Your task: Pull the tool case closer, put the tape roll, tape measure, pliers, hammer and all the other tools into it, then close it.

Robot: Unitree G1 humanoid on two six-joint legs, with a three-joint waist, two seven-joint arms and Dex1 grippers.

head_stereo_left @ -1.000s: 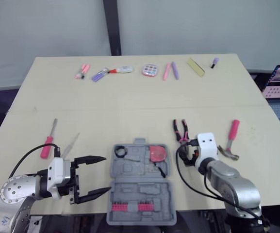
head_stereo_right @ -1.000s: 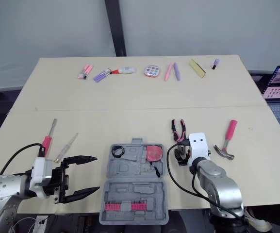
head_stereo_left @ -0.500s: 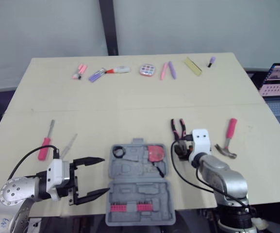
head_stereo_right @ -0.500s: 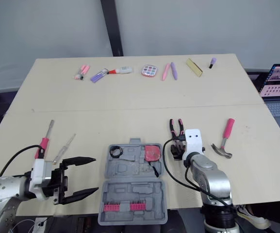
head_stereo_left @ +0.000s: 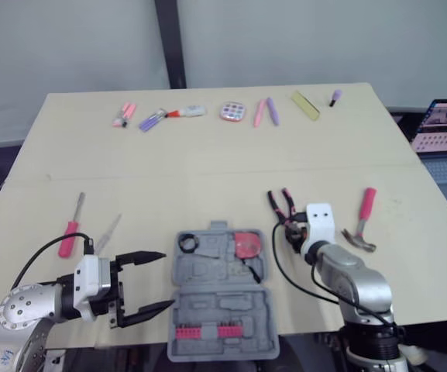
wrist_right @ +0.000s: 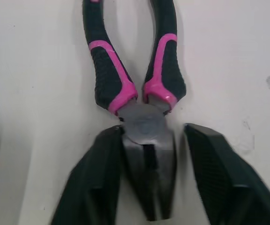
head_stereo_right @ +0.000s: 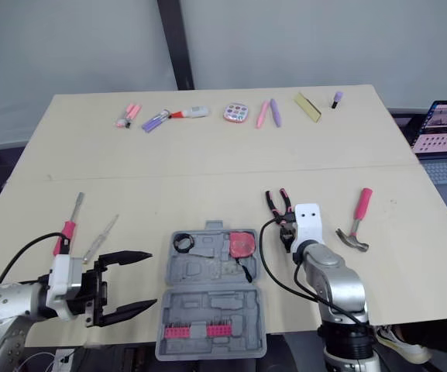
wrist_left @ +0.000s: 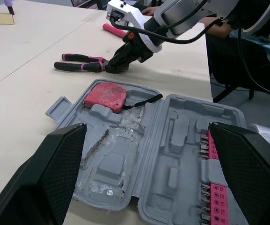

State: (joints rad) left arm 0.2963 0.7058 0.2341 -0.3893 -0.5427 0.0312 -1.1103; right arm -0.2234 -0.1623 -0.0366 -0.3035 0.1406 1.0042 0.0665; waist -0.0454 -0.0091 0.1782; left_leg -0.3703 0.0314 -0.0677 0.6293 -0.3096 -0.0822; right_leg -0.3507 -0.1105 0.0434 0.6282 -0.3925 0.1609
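Note:
The grey tool case (head_stereo_left: 208, 273) lies open at the table's near edge, with a red tape measure (head_stereo_left: 246, 244) and a black tape roll (head_stereo_left: 190, 242) in its far half. Just right of it lie the pink-and-black pliers (wrist_right: 146, 126), handles pointing away. My right gripper (head_stereo_right: 287, 231) is closing around the pliers' head; one finger (wrist_right: 104, 154) touches it, the other stands a sliver off. A pink-handled hammer (head_stereo_left: 366, 217) lies further right. My left gripper (head_stereo_left: 169, 279) hovers open, left of the case. A red screwdriver (head_stereo_left: 72, 229) and a clear-handled one (head_stereo_left: 108, 232) lie left.
A row of pink bits (head_stereo_left: 206, 332) sits in the case's near half. Small markers and stationery (head_stereo_left: 231, 112) line the table's far edge. A laptop (head_stereo_left: 444, 128) stands off the table's right side.
My right gripper's fingers have come closer together around the pliers' head. The left gripper has stayed open in place. The camera has shifted slightly.

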